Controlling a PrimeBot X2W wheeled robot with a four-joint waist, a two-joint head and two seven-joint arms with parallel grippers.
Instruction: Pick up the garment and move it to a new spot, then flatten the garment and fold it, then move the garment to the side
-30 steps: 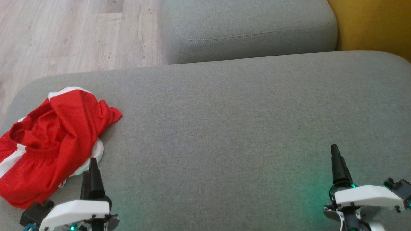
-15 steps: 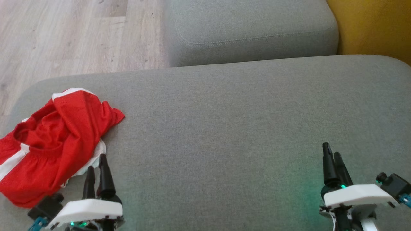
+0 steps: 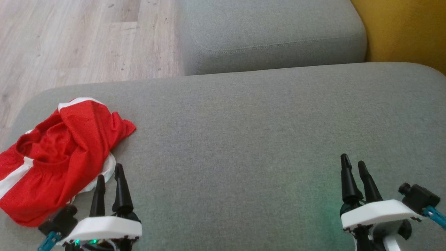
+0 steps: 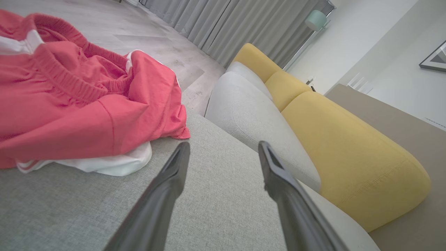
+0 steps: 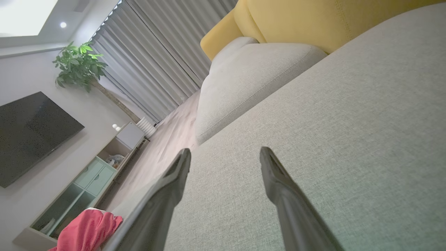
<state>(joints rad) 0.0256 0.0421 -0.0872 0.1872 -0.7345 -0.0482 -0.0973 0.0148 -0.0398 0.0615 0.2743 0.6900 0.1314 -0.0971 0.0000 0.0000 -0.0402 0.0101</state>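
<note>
Garment [image 3: 59, 157] crumpled, red with white

The garment [image 3: 59, 153] is bright red with white bands. The seat cushion [image 3: 244, 139] under it is plain flecked grey, the back cushion [image 3: 404, 28] mustard yellow, the floor [image 3: 69, 35] pale wood-grain planks. The left pincer [image 3: 110, 171] and right pincer [image 3: 352, 159] have black fingers on white housings; green light tints the grey near the right one.

White wrist shells [image 3: 378, 211], long black tapered fingers [image 3: 122, 191], teal connectors [image 3: 432, 212]
</note>
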